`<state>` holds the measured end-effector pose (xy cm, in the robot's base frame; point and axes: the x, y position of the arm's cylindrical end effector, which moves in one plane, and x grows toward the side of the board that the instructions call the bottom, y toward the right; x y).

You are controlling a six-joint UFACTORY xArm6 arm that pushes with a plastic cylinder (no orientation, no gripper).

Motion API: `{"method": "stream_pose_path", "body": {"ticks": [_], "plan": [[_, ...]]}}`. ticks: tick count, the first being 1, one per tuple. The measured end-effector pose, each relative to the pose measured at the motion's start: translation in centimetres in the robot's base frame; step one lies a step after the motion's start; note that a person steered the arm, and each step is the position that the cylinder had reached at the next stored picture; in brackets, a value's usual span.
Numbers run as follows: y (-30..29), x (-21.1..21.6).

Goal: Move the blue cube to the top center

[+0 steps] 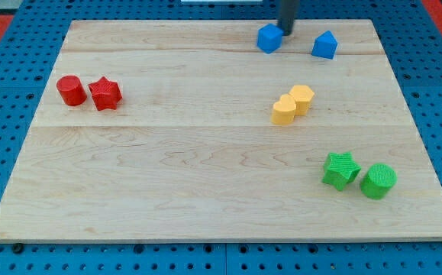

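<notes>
The blue cube [269,38] lies near the view's top edge of the wooden board [167,168], a little right of centre. My tip [287,31] stands just to its upper right, touching or almost touching it. A second blue block [324,45], with a peaked top, lies further to the right, apart from both.
A red cylinder [71,90] and a red star [105,93] sit side by side at the left. Two yellow blocks [292,104] touch each other right of centre. A green star [340,169] and a green cylinder [378,181] lie at the lower right.
</notes>
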<state>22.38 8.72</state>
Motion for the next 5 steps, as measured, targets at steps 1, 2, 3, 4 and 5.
{"method": "stream_pose_path", "body": {"ticks": [1, 2, 3, 4, 5], "plan": [[1.3, 0.9], [1.3, 2.8], [-6.3, 2.8], [-12.3, 2.4], [-9.8, -0.3]]}}
